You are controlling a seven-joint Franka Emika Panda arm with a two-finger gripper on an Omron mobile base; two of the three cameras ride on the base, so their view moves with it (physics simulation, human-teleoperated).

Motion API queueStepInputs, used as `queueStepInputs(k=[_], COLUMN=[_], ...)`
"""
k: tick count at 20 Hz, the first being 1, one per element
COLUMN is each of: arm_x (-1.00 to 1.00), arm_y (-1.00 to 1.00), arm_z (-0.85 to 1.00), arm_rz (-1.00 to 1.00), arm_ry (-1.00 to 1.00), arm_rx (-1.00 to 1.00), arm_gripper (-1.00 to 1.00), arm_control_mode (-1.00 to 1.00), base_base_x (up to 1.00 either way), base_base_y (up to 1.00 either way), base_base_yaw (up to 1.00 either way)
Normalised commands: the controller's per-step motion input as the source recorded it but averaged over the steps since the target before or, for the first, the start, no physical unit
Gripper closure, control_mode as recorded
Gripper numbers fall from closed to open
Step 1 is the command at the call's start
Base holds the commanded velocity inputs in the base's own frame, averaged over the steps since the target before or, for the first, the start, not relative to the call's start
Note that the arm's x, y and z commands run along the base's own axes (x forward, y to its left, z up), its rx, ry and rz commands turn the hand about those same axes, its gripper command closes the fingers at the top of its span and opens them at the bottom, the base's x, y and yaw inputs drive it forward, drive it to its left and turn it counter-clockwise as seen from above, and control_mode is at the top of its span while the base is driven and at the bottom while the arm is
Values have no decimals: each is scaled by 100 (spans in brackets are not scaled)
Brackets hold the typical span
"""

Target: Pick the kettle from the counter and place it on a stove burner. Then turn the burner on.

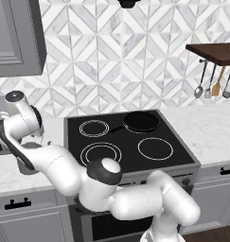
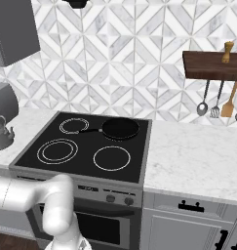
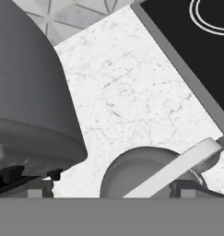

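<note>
The kettle [image 3: 150,173] sits on the marble surface [image 3: 132,101] left of the cooktop [image 1: 126,142], directly under the hand. Its handle [image 3: 178,168] slants toward the cooktop edge. Whether the fingers are open or closed cannot be told.

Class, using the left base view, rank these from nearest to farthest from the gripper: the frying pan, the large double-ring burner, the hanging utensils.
The gripper is at the far left, over the counter.
1. Large double-ring burner: front left of the cooktop.
2. Frying pan: back right of the cooktop.
3. Hanging utensils: on the wall, far right.
</note>
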Motion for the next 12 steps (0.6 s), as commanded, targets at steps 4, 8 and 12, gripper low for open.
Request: queueStepInputs(k=[4,8,12], arm_x=[27,28,11], arm_y=[3,3,0], arm_z=[-14,-49,-53], arm_rz=[-4,-5,-6], arm_ry=[2,6,4], arm_rx=[-3,-8,-4], arm_gripper=[-100,-100,100], arm_control_mode=[-100,-100,-100], base_base_x=[0,0,0], base_base_y=[0,0,0], base_base_yaw=[0,0,0])
